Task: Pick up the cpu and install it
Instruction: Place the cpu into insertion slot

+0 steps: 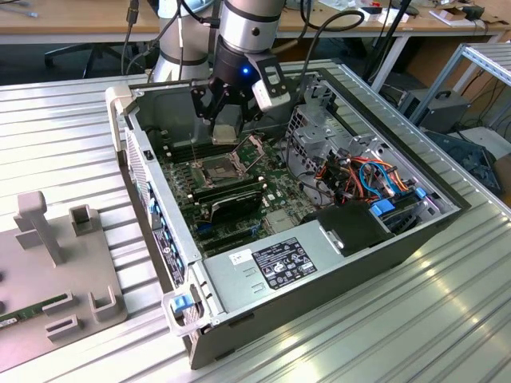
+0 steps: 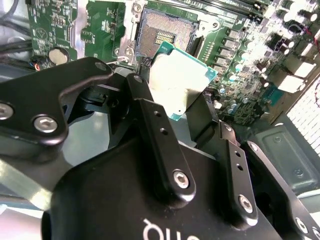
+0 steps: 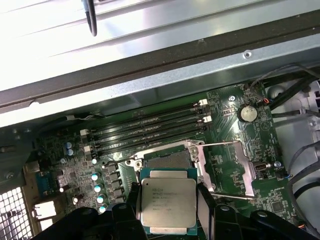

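The cpu (image 1: 227, 131) (image 2: 180, 80) (image 3: 167, 202), a flat square chip with a dull silver face and a green rim, hangs in my gripper (image 1: 227, 121) (image 2: 176, 100) (image 3: 168, 212), which is shut on its two sides. It is held a little above the motherboard (image 1: 275, 171) inside the open computer case (image 1: 399, 239). The dark square socket (image 1: 217, 169) (image 2: 165, 35) (image 3: 167, 161) lies just beneath and beside the chip, with its hinged metal frame (image 3: 222, 170) swung open. In the first wrist view the chip hides part of the socket.
Long memory slots (image 3: 150, 125) run beside the socket. A power supply (image 1: 279, 267) fills the case's near end, and a bundle of coloured cables (image 1: 367, 175) sits at the exterior view's right. A grey fixture plate (image 1: 48, 271) lies outside the case at the exterior view's left.
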